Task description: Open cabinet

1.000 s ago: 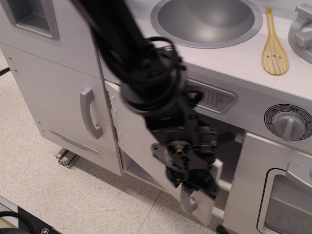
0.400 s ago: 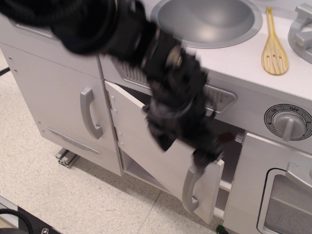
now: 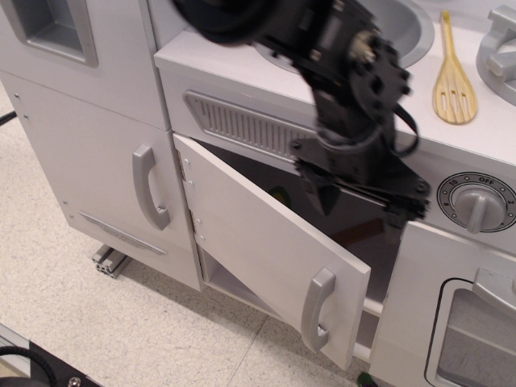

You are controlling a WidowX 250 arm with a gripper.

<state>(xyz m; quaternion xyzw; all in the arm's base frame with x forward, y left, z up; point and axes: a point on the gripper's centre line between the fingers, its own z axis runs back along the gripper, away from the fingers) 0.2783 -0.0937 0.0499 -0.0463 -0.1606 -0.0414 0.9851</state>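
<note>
The cabinet door [image 3: 258, 242] is light grey and hangs swung out, ajar, from two small hinges [image 3: 184, 170] at its left edge. Its vertical grey bar handle [image 3: 316, 310] is at the free right edge, low in the view. The dark cupboard inside shows behind it. My gripper [image 3: 363, 201] hangs above and behind the door's free edge, in front of the dark opening. It is apart from the door and the handle. Its two black fingertips [image 3: 326, 196] are spread and hold nothing.
A taller narrow grey door with a curved handle [image 3: 149, 187] stands to the left. A sink bowl [image 3: 407, 28] and a yellow slotted spoon [image 3: 454, 76] are on the counter. A dial knob [image 3: 477, 203] and the windowed oven door [image 3: 472, 330] are at right. Tiled floor lies below.
My gripper has let go of the door's handle edge and risen up and to the right, away from it. The door stays ajar and its handle now shows in full.
</note>
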